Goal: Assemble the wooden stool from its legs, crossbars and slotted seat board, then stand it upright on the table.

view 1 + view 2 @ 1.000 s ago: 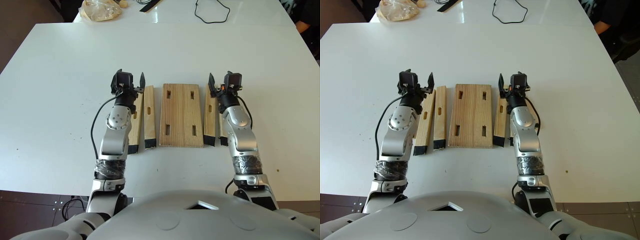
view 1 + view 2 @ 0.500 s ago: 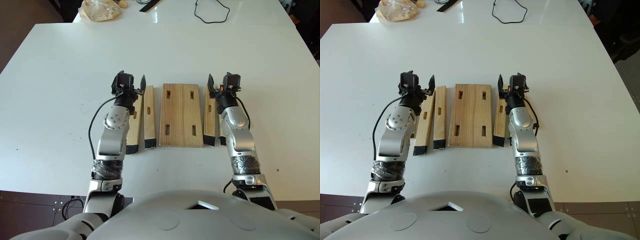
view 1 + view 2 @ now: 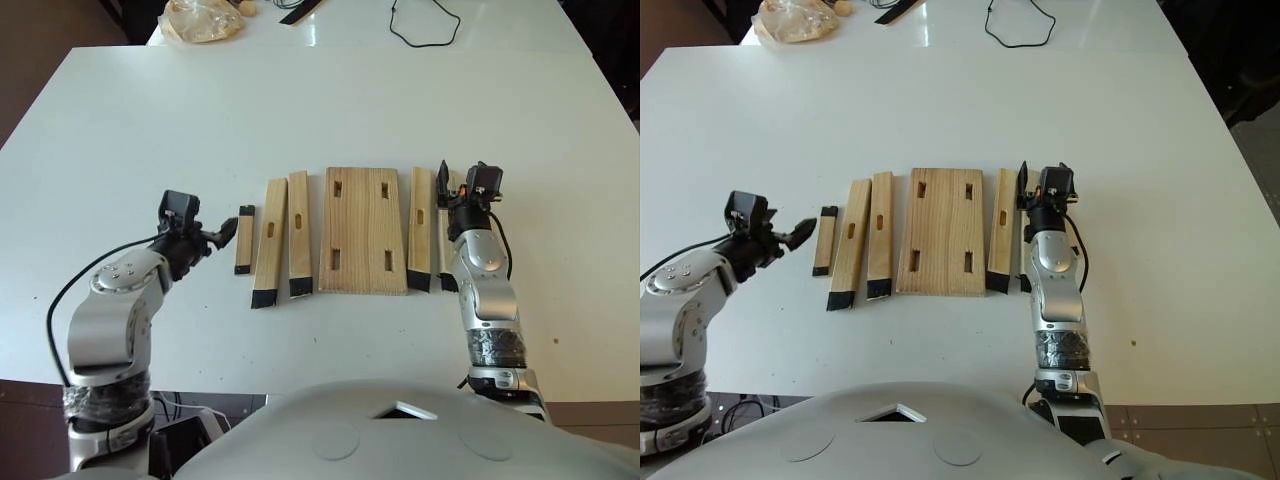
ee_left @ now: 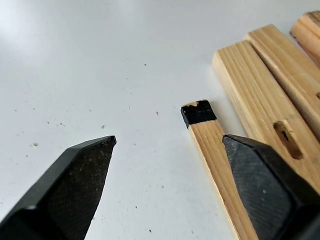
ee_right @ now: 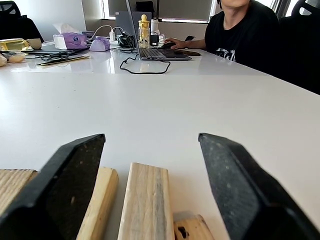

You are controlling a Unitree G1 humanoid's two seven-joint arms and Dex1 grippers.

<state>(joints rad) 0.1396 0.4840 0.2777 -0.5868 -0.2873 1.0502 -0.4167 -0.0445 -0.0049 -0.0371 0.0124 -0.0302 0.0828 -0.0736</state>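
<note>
The slotted seat board lies flat in the middle of the white table. Two slotted legs lie to its left, and a short crossbar with a black end lies beyond them. My left gripper is open, low over the table just left of that crossbar, its fingers spread beside it. Another slotted leg lies right of the board. My right gripper is open above the far ends of the rightmost wooden pieces.
A crumpled bag and a black cable lie on the farther table behind. Bare white tabletop stretches to the left, right and far side of the parts. The near table edge runs just behind my forearms.
My left arm has pulled back to the left and nearer, uncovering the short crossbar. My right gripper has shifted slightly to the right. The wooden parts have not moved.
</note>
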